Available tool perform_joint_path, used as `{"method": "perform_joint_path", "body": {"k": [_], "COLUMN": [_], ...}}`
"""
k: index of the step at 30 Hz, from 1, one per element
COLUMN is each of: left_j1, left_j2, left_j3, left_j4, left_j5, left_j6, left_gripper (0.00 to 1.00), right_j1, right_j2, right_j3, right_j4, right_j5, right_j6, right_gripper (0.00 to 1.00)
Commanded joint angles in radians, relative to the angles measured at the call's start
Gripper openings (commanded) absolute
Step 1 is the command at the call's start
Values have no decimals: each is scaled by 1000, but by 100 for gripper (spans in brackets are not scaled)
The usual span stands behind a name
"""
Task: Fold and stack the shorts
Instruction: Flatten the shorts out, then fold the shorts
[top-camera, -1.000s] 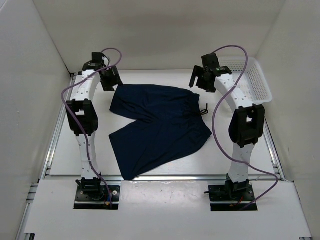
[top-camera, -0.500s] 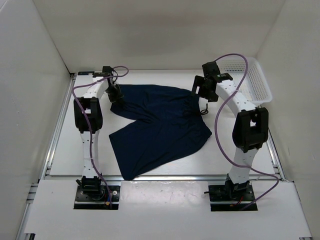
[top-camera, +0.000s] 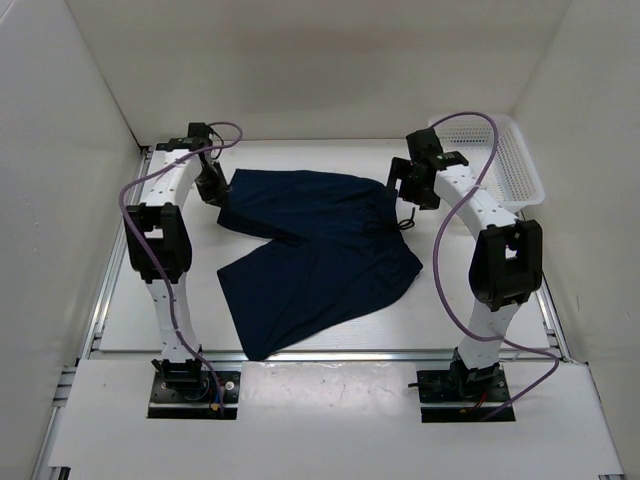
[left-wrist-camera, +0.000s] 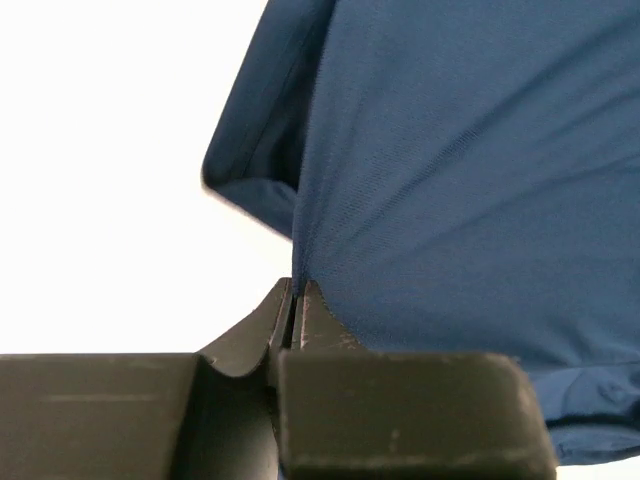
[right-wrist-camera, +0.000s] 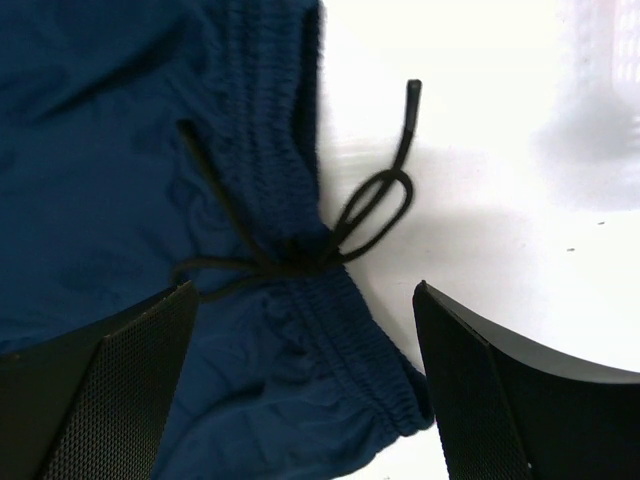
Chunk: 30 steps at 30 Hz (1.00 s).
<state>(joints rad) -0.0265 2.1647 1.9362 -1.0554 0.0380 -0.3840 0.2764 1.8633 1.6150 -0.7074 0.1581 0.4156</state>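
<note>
So the left end effector (left-wrist-camera: 295, 296) has just dropped onto the far-left leg corner of the shorts (top-camera: 320, 255) and clamped down. In the wrist view its fingers are pressed together with the hem edge pinched between them. A second ago it was hanging beyond that corner, not gripping anything.

The right end effector (right-wrist-camera: 305, 290) has slid in over the waistband (right-wrist-camera: 345, 330), and it's still spread wide, with the drawstring (right-wrist-camera: 375, 200) loop lying between its fingers.

The shorts have barely shifted, just a little at the far-left leg's hem. They're spread flat mid-bench (top-camera: 400, 325), and the basket (top-camera: 510, 160) sits off at the far right.

My read is that one corner is secured and the fold itself hasn't started. The right side probably needs to grab the waistband before anything gets lifted.
</note>
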Motion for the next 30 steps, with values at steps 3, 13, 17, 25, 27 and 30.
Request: {"method": "perform_joint_path", "body": {"k": [3, 13, 17, 25, 27, 30], "left_j1": [34, 54, 54, 11, -47, -134], "left_j2": [-132, -285, -379, -708, -758, -830], "left_j3": [-153, -290, -342, -748, -893, -1044], "left_j4": [-20, 9, 9, 63, 92, 130], "left_j5": [-93, -93, -81, 100, 158, 169], "left_j6": [-51, -96, -116, -194, -242, -327], "left_gripper": [10, 86, 98, 97, 96, 96], "right_j1": [1, 1, 1, -20, -35, -81], "right_j2": [-72, -173, -252, -486, -535, -573], "right_j3": [-29, -133, -229, -565, -675, -762], "right_j4": [3, 3, 3, 25, 52, 109], "right_j5": [14, 4, -5, -158, -230, -288], "right_j6": [-17, -28, -28, 63, 90, 133], "right_gripper": [92, 93, 93, 93, 91, 85]}}
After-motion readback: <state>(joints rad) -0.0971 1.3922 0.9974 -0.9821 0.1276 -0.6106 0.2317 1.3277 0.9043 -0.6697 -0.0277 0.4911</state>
